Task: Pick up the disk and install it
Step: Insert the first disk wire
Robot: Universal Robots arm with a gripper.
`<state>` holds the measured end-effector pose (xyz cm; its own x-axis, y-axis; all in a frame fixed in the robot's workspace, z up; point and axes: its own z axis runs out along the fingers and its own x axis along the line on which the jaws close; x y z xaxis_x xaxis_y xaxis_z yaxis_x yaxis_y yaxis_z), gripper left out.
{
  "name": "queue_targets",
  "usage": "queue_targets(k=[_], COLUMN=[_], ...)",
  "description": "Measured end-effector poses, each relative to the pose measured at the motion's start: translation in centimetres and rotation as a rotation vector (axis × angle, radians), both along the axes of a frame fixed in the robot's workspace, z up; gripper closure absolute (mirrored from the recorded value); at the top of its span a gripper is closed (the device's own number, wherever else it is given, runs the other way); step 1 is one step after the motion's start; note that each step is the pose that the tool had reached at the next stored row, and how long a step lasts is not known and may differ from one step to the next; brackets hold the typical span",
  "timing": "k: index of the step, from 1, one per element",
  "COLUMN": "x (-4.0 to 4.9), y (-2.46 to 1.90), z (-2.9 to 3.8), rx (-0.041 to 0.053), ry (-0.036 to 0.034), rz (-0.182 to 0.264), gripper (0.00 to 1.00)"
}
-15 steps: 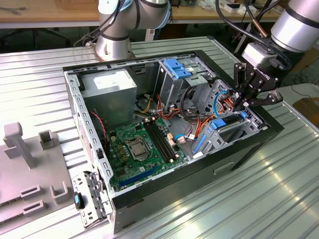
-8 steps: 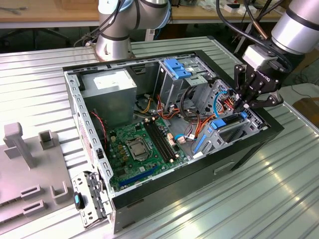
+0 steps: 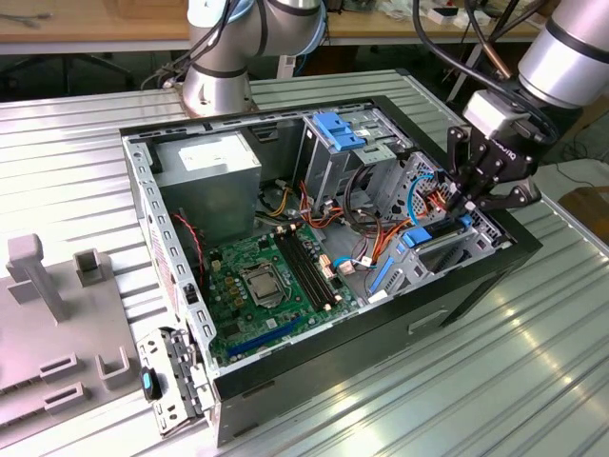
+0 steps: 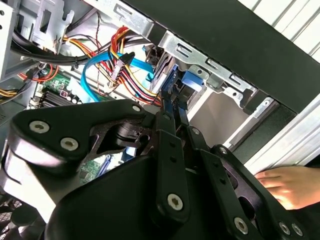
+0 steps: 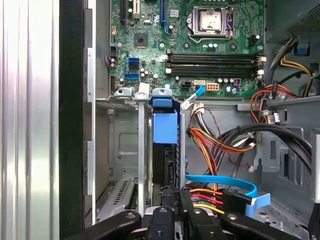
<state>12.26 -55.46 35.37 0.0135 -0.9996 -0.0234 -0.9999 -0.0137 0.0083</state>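
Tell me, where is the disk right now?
The disk sits on edge in the bay at the computer case's corner, toward the exterior view's right, directly under the gripper and beside the orange and blue cables.

One open computer case [image 3: 457, 314], one motherboard [image 3: 271, 286], one power supply box [image 3: 209, 176], one disk [image 5: 164, 130], one gripper [image 3: 476, 195], one hand [image 4: 287, 185], one grey fixture plate [image 3: 57, 343]

Disk [image 5: 164, 150] upright (blue-railed) in bay.
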Motion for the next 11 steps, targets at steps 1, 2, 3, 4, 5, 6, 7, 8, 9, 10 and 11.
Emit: queue_targets(k=[1, 2, 3, 4, 5, 6, 7, 8, 9, 10, 11], x=[-0.02, -0.03, -0.08, -0.11, -0.16, -0.22, -0.27, -0.30, -0.33, -0.35, -0.36], y=[-0.13, -0.26, -0.32, -0.33, -0.33, -0.33, -0.33, -0.36, -0.37, -0.37, -0.37], z=[-0.03, -0.06, -0.13, -0.16, -0.19, -0.23, -0.27, -0.36, -0.40, -0.43, -0.49], rx=[0.0004, 0.0007, 0.0011, 0.0009, 0.0007, 0.0007, 0.0009, 0.0008, 0.0009, 0.0008, 0.0008], ry=[0.0000, 0.0000, 0.0000, 0.0000, 0.0000, 0.0000, 0.0000, 0.0000, 0.0000, 0.0000, 0.0000], rz=[0.000, 0.000, 0.000, 0.000, 0.000, 0.000, 0.000, 0.000, 0.000, 0.000, 0.000], gripper=[0.84, 0.84, 0.84, 0.84, 0.84, 0.84, 0.84, 0.84, 0.84, 0.84, 0.84])
